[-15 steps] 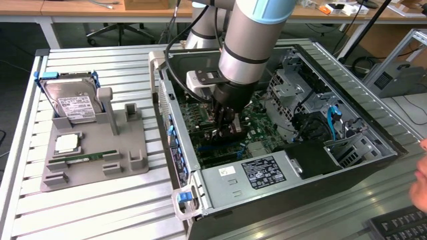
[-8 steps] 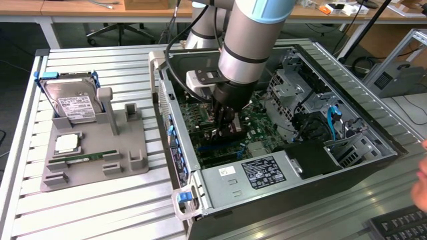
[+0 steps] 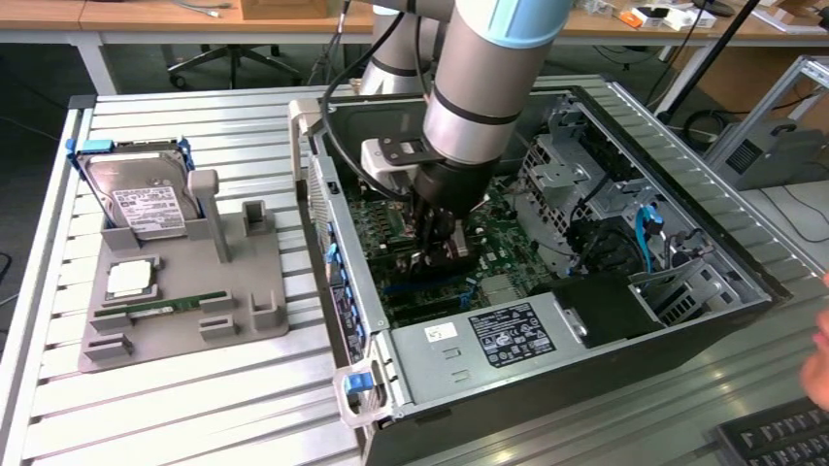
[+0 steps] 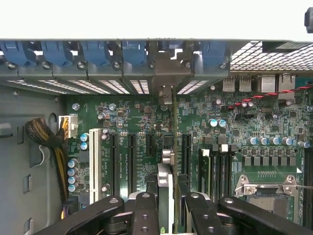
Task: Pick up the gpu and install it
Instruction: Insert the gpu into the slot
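Observation:
My gripper point(image 3: 442, 241) is deep inside the open computer case point(image 3: 545, 330), opening around the gpu point(image 3: 449, 254), which looks like a dark block over the green motherboard point(image 3: 388, 238). In the wrist view the gpu point(image 4: 166, 188) stands edge-on between my black fingers point(image 4: 145, 208). Its thin green board runs toward the case's rear wall, and its silver bracket point(image 4: 166, 93) meets the row of blue-clipped slot openings point(image 4: 98, 54). The card lies in line with the long black expansion slots point(image 4: 131, 161); whether it is seated in one I cannot tell.
A grey parts tray point(image 3: 247, 291) at the exterior view's left holds a silver hard drive point(image 3: 146, 204), a processor point(image 3: 132, 279) and a memory stick point(image 3: 175, 306). Drive cages and blue cables point(image 3: 647, 243) crowd the case's right side. A hand point(image 3: 818, 361) and keyboard point(image 3: 778, 439) are at the right edge.

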Available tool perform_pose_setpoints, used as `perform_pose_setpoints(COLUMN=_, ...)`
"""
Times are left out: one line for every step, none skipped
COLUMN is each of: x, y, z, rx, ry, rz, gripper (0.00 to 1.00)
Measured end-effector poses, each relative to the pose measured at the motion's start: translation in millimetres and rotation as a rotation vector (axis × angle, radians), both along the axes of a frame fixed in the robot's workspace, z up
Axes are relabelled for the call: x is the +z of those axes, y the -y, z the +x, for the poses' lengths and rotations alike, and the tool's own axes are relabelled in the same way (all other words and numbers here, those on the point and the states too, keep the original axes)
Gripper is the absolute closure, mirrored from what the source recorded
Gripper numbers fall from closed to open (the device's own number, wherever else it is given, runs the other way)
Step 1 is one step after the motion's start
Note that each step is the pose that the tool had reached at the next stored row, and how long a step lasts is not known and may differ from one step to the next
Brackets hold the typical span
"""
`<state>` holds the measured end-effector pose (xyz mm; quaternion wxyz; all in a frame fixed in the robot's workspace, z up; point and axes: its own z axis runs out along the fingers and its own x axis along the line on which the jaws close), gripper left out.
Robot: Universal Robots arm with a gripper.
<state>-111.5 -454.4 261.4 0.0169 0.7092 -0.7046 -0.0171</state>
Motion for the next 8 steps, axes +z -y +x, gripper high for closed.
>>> perform_pose_setpoints(x=-0.3, y=0.0, z=0.0, rx=0.000, ry=-0.0001, rz=-0.0002, gripper=0.74)
perform_pose_setpoints(x=-0.6, y=0.0, z=0.0, rx=0.000, ry=-0.0001, rz=-0.0001, gripper=0.74)
perform_pose_setpoints(x=-0.8, y=0.0, z=0.0, rx=0.000, ry=0.0001, rz=0.0001, gripper=0.74)
perform_pose_setpoints(x=-0.8, y=0.0, z=0.0, rx=0.000, ry=0.0001, rz=0.0001, gripper=0.74)
perform_pose_setpoints(x=-0.8, y=0.0, z=0.0, rx=0.000, ry=0.0001, rz=0.0001, gripper=0.74)
perform_pose_setpoints(x=-0.8, y=0.0, z=0.0, rx=0.000, ry=0.0001, rz=0.0001, gripper=0.74)
perform_pose_setpoints(x=-0.8, y=0.0, z=0.0, rx=0.000, ry=0.0001, rz=0.0001, gripper=0.74)
perform_pose_setpoints(x=-0.9, y=0.0, z=0.0, rx=0.000, ry=0.0000, rz=0.0000, gripper=0.74)
